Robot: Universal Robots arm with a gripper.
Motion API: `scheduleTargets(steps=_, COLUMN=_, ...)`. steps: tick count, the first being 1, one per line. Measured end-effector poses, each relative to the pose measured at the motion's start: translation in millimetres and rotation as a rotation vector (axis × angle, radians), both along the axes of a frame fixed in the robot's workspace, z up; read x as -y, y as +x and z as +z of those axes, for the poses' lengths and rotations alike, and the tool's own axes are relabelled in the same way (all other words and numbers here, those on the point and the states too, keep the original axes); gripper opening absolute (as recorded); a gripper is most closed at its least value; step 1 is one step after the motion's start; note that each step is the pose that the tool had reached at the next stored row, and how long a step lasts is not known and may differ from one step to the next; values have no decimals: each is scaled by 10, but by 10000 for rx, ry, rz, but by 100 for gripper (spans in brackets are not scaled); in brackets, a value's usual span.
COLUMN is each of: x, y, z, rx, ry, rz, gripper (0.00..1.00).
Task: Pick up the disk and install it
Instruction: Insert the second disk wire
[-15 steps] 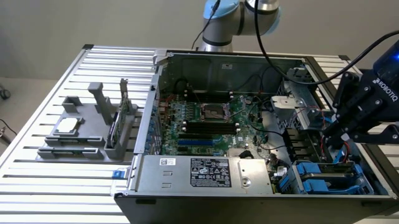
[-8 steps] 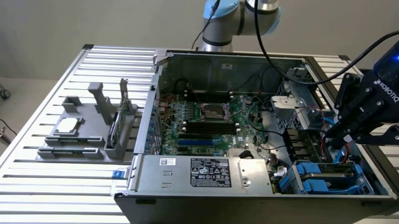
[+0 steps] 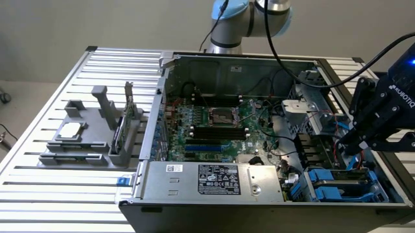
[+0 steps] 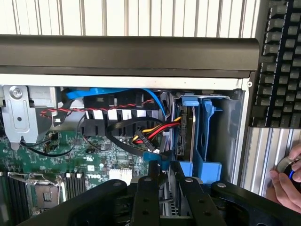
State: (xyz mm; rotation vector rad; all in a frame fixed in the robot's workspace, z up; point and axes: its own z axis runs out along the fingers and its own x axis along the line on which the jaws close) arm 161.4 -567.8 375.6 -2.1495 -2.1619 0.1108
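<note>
Slatted table [image 3: 39,165]: one open case [image 3: 259,121], one disk [image 4: 188,136].

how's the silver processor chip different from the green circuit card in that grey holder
The processor chip lies flat with its face up; the circuit card stands on edge. The chip is silver and square; the card is green, thin and elongated. The chip sits toward the exterior view's left of the grey holder; the card sits at its right end, nearest the computer case. Both rest in that holder, outside the case.

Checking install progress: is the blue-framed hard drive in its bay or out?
In: the silver-grey hard drive in its blue plastic carrier stands inside the drive bay.
</note>
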Motion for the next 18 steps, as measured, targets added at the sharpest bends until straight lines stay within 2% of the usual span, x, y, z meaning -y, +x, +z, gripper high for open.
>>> scheduleTargets(steps=3, x=0, y=0, z=-31, rx=117, ry=0, rz=1, gripper=25)
scheduleTargets(steps=8, x=1, y=-6, z=-56, rx=215, ry=-29, rz=0, gripper=25)
scheduleTargets(steps=10, x=1, y=-11, z=-57, rx=236, ry=-35, rz=0, gripper=23)
scheduleTargets(steps=11, x=1, y=-13, z=-56, rx=240, ry=-37, rz=1, gripper=17)
scheduleTargets(steps=18, x=6, y=-53, z=-57, rx=252, ry=-38, rz=0, gripper=16)
